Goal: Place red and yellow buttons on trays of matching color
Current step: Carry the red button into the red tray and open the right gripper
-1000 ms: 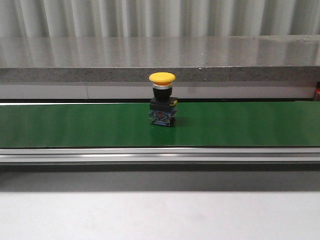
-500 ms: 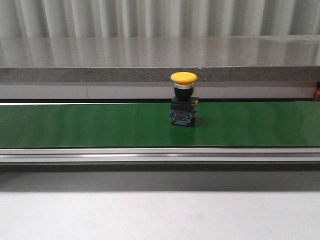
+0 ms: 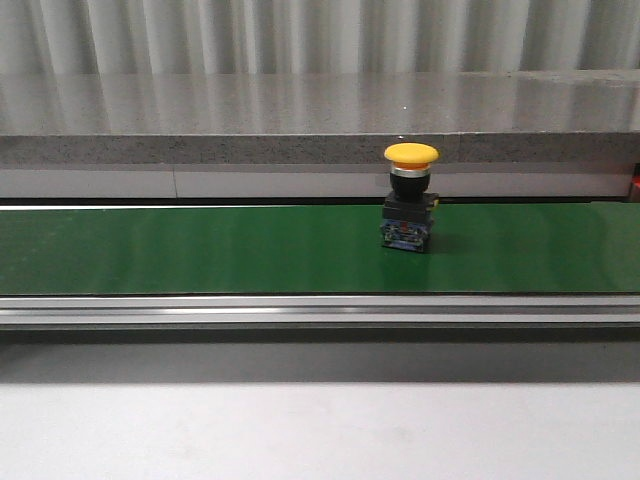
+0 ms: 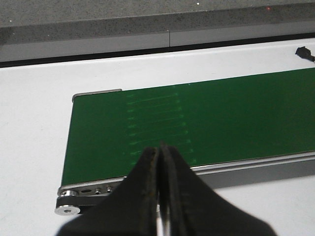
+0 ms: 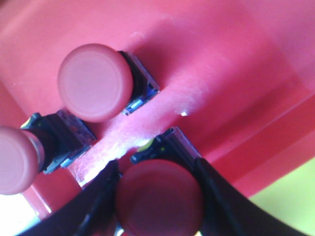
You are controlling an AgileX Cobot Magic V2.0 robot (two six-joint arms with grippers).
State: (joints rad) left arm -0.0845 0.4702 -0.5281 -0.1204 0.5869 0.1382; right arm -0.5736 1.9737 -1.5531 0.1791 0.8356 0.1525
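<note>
A yellow button [image 3: 410, 195] stands upright on my green conveyor belt [image 3: 200, 250], right of the belt's middle as I look forward, its yellow cap on top and its black and blue body resting on the belt. Behind the belt runs a grey stone ledge [image 3: 300, 125], and in front of it lies the pale tabletop [image 3: 300, 430]. Neither of my arms shows in the forward view.

My left jaws [image 4: 160, 196] are pressed together with nothing between them, hanging above the near edge of the belt [image 4: 197, 118] close to its end, where a metal roller end [image 4: 67, 210] shows. The stretch of belt under them is bare green, and the white tabletop [image 4: 34, 128] lies around it.

My right jaws [image 5: 160, 196] are clamped on a red button [image 5: 160, 199], one finger [image 5: 98, 196] on each side of its dark red cap. They hold it over the red tray [image 5: 236, 73], low and close to the tray floor; I cannot tell whether its base touches the tray. Two other red buttons stand upright in the tray just beside it: one [image 5: 96, 82] with its cap turned up toward my wrist camera, another [image 5: 19, 160] at the edge of that view. A strip of yellow-green surface [image 5: 290, 196] shows past the tray's rim in one corner of the view.
</note>
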